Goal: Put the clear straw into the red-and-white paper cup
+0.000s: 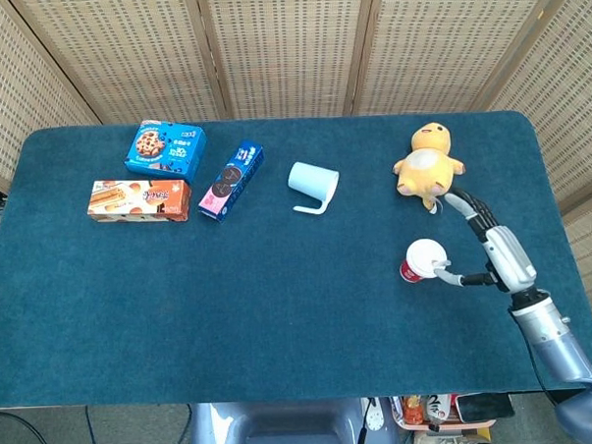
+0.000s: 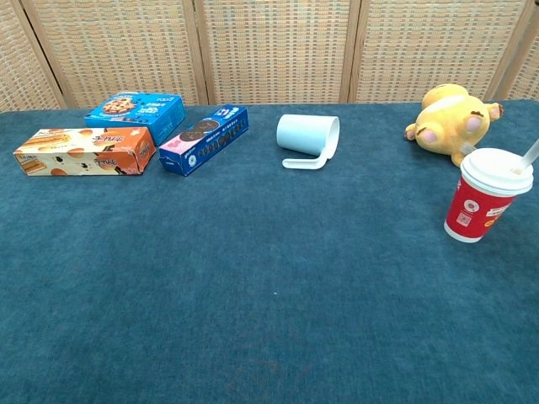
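Observation:
The red-and-white paper cup [image 1: 421,259] stands upright on the right side of the blue table, with a white lid on top. In the chest view the cup [image 2: 482,202] has the clear straw [image 2: 530,153] sticking out of its lid and leaning to the right. My right hand [image 1: 501,249] hovers to the right of the cup with its fingers spread, holding nothing. Its thumb points toward the cup and stops just short of the straw [image 1: 439,266]. The chest view does not show this hand. My left hand is outside both views.
A yellow plush toy [image 1: 427,160] lies behind the cup. A light-blue mug [image 1: 312,183] lies on its side mid-table. At the back left are a blue cookie box [image 1: 165,150], an orange snack box [image 1: 140,200] and a blue biscuit pack [image 1: 231,180].

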`<state>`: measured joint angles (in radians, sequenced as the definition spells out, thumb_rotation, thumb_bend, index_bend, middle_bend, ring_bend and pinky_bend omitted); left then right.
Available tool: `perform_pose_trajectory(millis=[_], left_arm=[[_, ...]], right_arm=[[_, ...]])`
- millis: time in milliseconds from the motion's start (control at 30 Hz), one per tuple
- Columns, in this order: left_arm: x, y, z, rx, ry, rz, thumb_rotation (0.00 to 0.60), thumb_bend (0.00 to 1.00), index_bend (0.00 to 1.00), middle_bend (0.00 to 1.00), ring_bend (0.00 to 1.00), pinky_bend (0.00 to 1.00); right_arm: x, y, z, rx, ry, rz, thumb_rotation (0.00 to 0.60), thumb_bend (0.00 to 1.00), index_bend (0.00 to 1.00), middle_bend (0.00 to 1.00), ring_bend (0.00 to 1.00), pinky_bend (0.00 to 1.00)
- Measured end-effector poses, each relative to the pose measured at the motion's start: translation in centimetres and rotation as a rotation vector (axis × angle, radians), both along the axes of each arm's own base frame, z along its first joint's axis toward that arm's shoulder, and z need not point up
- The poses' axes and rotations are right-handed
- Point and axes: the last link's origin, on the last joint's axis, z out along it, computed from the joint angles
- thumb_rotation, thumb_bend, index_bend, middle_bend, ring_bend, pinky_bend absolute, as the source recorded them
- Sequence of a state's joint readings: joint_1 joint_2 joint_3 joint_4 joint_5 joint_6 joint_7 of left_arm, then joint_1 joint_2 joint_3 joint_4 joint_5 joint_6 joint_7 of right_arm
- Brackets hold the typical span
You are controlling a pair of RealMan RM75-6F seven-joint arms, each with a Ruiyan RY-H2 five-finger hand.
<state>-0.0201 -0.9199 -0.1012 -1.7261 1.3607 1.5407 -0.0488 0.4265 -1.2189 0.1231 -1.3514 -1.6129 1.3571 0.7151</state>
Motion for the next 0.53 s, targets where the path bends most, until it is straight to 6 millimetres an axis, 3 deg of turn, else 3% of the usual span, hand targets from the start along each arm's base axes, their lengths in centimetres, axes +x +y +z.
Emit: perform_pose_trajectory(millis=[200, 533], left_arm=[[-0.4, -0.2, -0.6, 0.029, 0.0, 0.017, 0.6, 0.06, 0.0, 0.0, 0.0, 0.0], [-0.4, -0.6, -3.2, 0.059, -0.027, -0.004, 0.6, 0.06, 0.0, 0.0, 0.0, 0.0]], right_arm=[[-0.2, 2.8, 1.8, -0.115, 0.25, -0.01, 0.6, 0.0, 0.0, 0.0, 0.0, 0.0], [-0.7, 8.4, 2.5, -0.313, 0.497, -0.143, 0.6, 0.0, 0.0, 0.0, 0.0, 0.0]])
